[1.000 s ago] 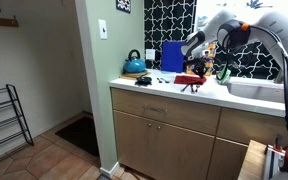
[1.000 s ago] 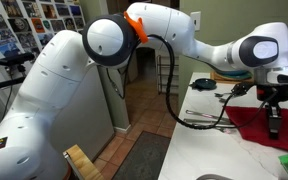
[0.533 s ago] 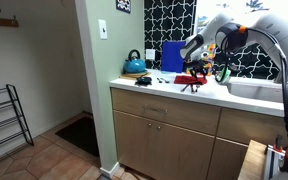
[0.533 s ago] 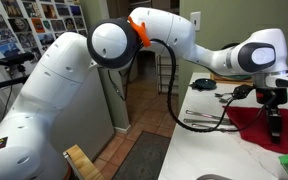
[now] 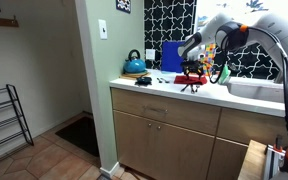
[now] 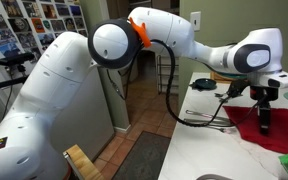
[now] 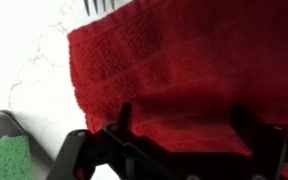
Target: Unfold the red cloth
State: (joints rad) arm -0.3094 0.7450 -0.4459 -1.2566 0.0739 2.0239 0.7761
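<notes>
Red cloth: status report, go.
Gripper open, over red cloth. Cloth on counter, fold ridge across it, already unfolded. Green pad beside it, apart; nothing blocking.

Cloth (image 5: 191,79) lies on the countertop (image 5: 164,92), gripper (image 5: 191,70) directly above it. Kettle (image 5: 134,64) stands at the counter's wall end, sink (image 5: 252,90) at the opposite end. Drawers (image 5: 154,110) sit below. In the wrist view, the cloth (image 7: 184,70) lies beneath the gripper (image 7: 179,150).
</notes>
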